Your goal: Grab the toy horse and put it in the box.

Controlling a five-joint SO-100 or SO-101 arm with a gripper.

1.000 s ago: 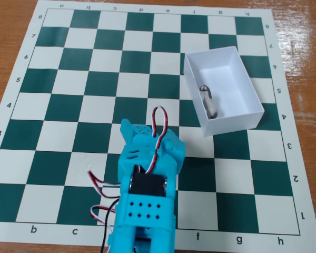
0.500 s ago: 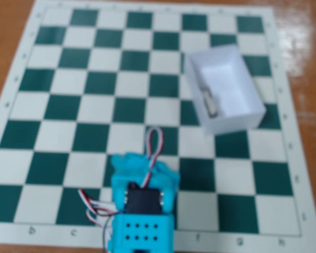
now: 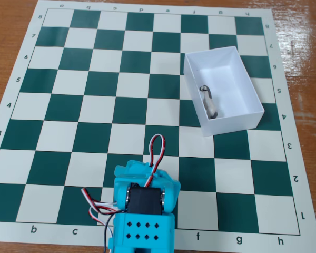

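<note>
A big green-and-white chessboard mat lies on a brown wooden table in the fixed view. Letters run along its bottom edge and numbers run up its sides.

Going from left to right, the left part of the mat has only squares on it. Near the bottom, a bit left of the middle, sits the bright blue robot arm. It is folded up small and tucked low, close to the bottom edge of the mat. A black motor block sits in its middle. Red, white and black wires loop up over the top of it and curl out on its left side. The claw is hidden by the folded arm, so I cannot tell if it is wide or narrow.

Up on the right is the white box. It sits a little crooked on the squares. The toy horse lies inside the box, close to its left wall. The horse and the arm are well apart.
</note>
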